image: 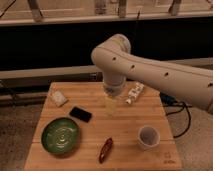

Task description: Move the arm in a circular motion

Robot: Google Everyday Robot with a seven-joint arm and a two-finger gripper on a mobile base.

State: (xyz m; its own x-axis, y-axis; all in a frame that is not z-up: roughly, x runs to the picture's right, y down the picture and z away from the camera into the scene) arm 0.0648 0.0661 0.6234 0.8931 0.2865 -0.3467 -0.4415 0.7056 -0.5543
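Observation:
My arm (150, 70) is a large cream-white tube with small dark dots. It reaches in from the right edge, bends at a bulbous joint near the top middle and points down over the wooden table (95, 127). My gripper (111, 106) is the pale grey end of the arm, hanging over the middle of the table, just right of a black phone (80, 114).
A green plate (60, 135) lies at the front left. A white packet (58, 98) lies at the back left. A white bottle (134, 93) lies at the back right. A white cup (147, 136) stands at the front right. A dark red object (105, 149) lies near the front edge.

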